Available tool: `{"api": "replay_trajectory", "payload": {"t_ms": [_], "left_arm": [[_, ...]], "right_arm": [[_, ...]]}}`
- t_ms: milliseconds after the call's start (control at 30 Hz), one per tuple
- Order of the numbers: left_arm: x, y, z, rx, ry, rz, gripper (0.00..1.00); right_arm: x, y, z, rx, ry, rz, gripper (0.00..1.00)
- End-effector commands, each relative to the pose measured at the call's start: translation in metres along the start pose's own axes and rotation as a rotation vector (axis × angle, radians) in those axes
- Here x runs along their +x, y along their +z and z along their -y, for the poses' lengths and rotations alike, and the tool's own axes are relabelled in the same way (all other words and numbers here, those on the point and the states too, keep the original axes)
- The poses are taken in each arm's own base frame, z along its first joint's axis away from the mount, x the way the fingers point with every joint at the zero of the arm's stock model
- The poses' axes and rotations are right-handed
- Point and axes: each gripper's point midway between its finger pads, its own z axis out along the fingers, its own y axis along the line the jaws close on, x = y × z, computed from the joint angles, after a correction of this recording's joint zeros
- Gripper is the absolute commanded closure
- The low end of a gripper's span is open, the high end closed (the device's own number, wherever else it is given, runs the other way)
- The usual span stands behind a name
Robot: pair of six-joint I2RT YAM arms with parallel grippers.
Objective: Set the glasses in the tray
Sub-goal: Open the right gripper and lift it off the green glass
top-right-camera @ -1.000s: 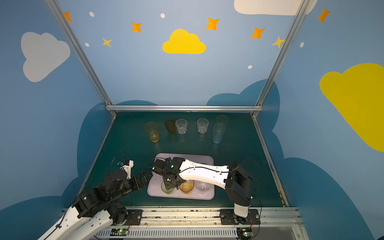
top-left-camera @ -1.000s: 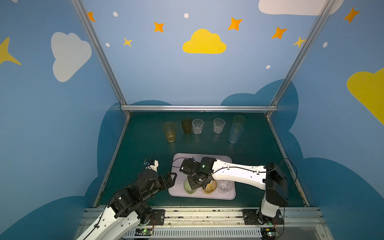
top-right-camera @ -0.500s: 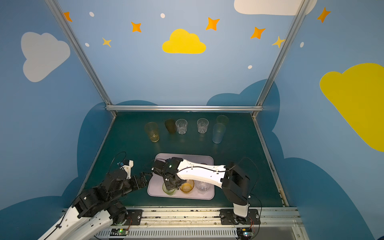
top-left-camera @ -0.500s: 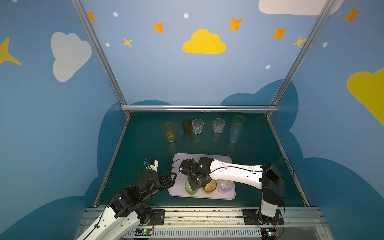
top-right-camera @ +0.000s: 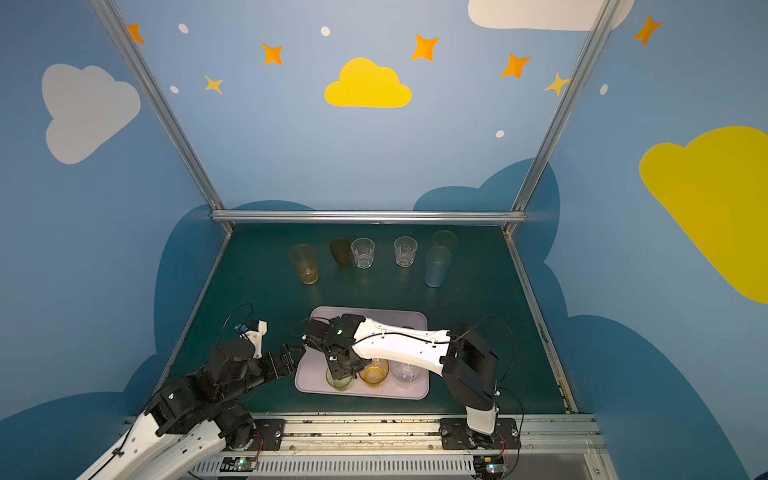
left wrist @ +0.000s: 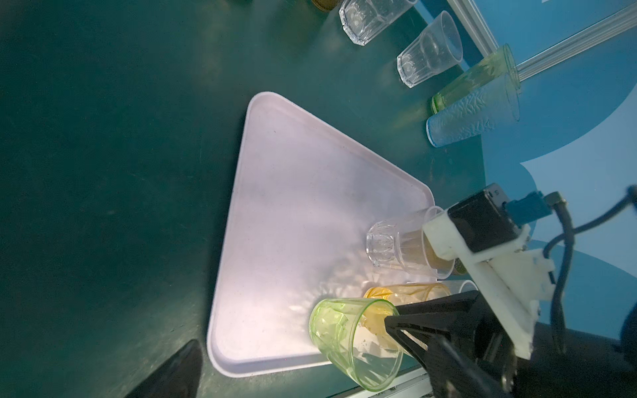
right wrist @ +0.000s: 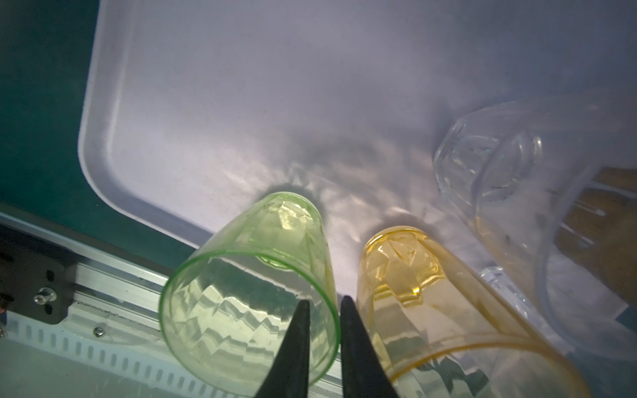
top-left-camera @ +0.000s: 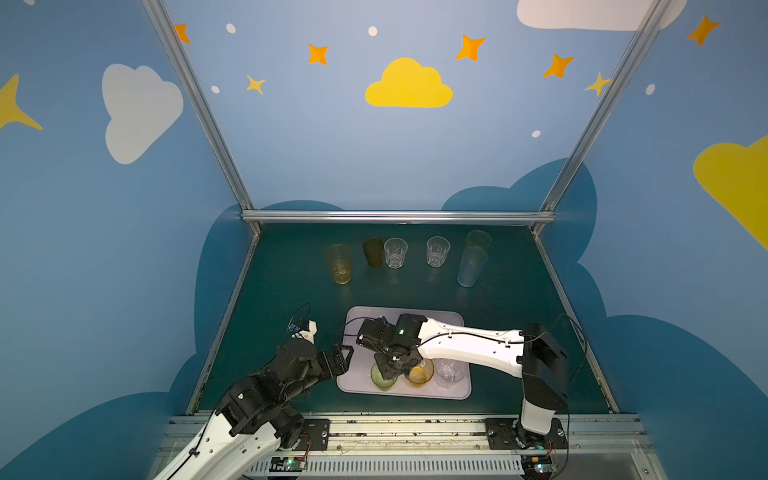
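The left claw [top-left-camera: 348, 358] is hanging just beside the left edge of the tray [top-left-camera: 459, 390]. Its fingers are standing wide apart and holding nothing. The tray is lying near the front of the bench [top-left-camera: 282, 291].

Three glasses are standing in the tray's front row. The right claw [right wrist: 324, 301] is sitting over the green glass [right wrist: 248, 293], with one finger inside the rim and one outside. The fingers are a little apart, and it is hard to tell if they are pinching. Next to it, the amber glass [top-left-camera: 420, 374] and a clear glass [top-left-camera: 449, 372] are standing.

At the back of the bench more glasses are waiting: a yellow glass [top-left-camera: 338, 264], a brown glass [top-left-camera: 373, 252], a second clear glass [top-left-camera: 395, 252], a third clear glass [top-left-camera: 437, 251], and a tall green glass [top-left-camera: 478, 240] just behind a blue glass [top-left-camera: 471, 266].
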Motion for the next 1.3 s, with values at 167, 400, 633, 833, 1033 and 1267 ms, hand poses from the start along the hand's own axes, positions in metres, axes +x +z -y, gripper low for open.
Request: {"api": "replay_trajectory", "payload": {"t_ms": [167,400,633,833,1033,1267], "left_arm": [[0.002,0.002,-0.005,-0.011,0.011,0.0,0.0],[0.001,0.001,-0.004,-0.009,0.014,0.004,0.0],[-0.001,0.001,-0.002,-0.004,0.024,0.009,0.0],[-0.003,0.0,-0.001,0.001,0.025,0.021,0.0],[-0.003,0.002,0.001,0.002,0.026,0.016,0.0],[-0.009,0.001,0.007,-0.009,0.041,0.017,0.0]], "right_arm": [[-0.01,-0.016,-0.001,0.003,0.004,0.054,0.79],[-0.016,-0.028,0.005,0.017,0.016,0.095,0.74],[-0.024,-0.042,0.011,0.007,0.032,0.14,0.71],[-0.032,-0.057,0.017,-0.001,0.038,0.198,0.67],[-0.042,-0.075,0.025,-0.038,0.042,0.261,0.55],[-0.05,-0.09,0.049,-0.054,0.066,0.317,0.43]]}}
